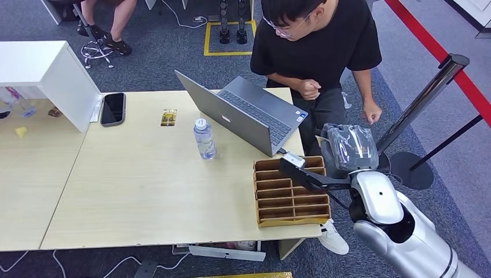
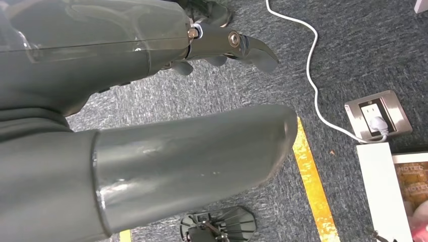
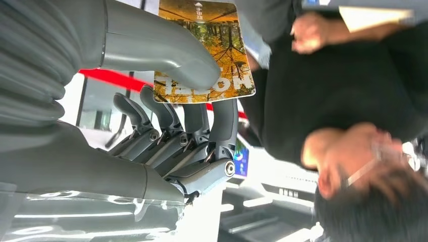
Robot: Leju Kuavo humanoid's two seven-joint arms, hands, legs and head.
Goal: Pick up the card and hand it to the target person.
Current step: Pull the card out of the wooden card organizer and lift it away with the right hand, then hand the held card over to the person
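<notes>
**Card pinched in my right hand, person not yet reaching**

The person (image 1: 324, 58) sits at the far right of the table (image 1: 145, 191), head bent, one fist closed, the other hand hanging loose. If I let go before a hand meets mine, the card could fall to the carpet. My right hand (image 3: 171, 111) is raised at the table's right edge, thumb pressing the card (image 3: 212, 55) against my fingers by one end only. My left hand (image 2: 151, 126) hangs over the floor, holding nothing; I cannot tell its spread.
</notes>
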